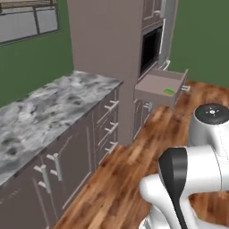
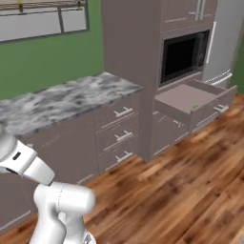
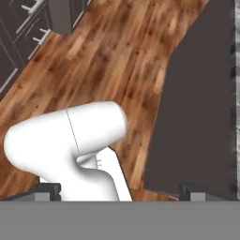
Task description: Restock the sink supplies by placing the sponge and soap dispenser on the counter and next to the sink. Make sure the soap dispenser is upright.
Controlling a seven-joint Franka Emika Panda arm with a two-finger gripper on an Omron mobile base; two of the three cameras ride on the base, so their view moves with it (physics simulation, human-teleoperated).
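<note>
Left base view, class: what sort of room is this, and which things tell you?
A kitchen, most likely: a marbled counter over cabinet drawers, a built-in oven, and an open drawer.

Green item (image 1: pixel 169 91) in open drawer (image 1: pixel 157 88) too small to ID; counter (image 1: pixel 40 116) cut off at left edge.

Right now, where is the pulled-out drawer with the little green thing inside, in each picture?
Left base view: the open drawer juts out right of centre, upper half, below the black oven.
Right base view: it sits at the right edge, mid-height, under the oven.
Hand view: I cannot make out the drawer there.
Shared landmark: the marbled counter lies left of the drawer in both base views.
</note>
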